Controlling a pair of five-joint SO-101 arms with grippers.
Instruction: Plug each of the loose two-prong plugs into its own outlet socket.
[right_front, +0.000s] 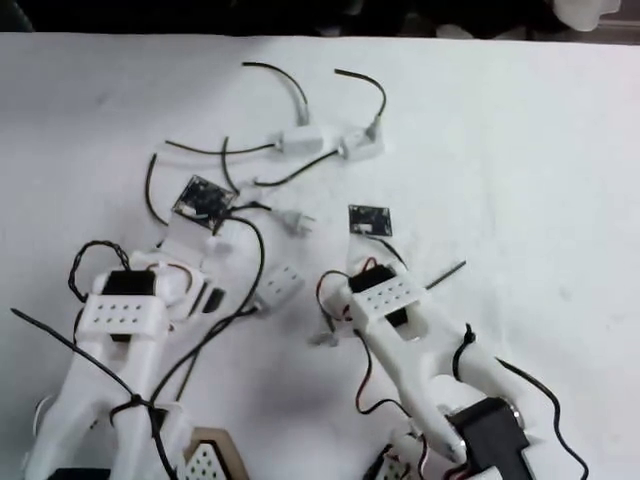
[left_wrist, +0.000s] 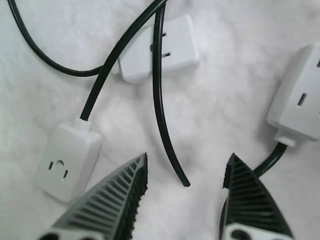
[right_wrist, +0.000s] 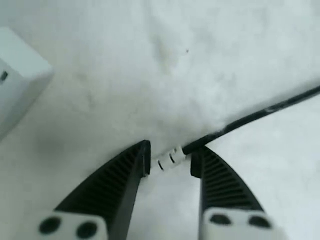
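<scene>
Left gripper (left_wrist: 188, 159) spread wide over black cord (left_wrist: 159, 115) end; right gripper (right_wrist: 171, 152) open over plug's ribbed neck

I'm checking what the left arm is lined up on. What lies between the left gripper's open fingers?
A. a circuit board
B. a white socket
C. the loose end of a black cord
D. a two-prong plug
C: the black cord ends loose between the fingers of the left gripper, while the nearest white socket lies outside them.

Bright, even overhead light is washing out the white table (right_front: 520, 150). Soft grey shadows are gathering close under the arms (right_front: 410, 330), and the room behind is lying dark.
</scene>
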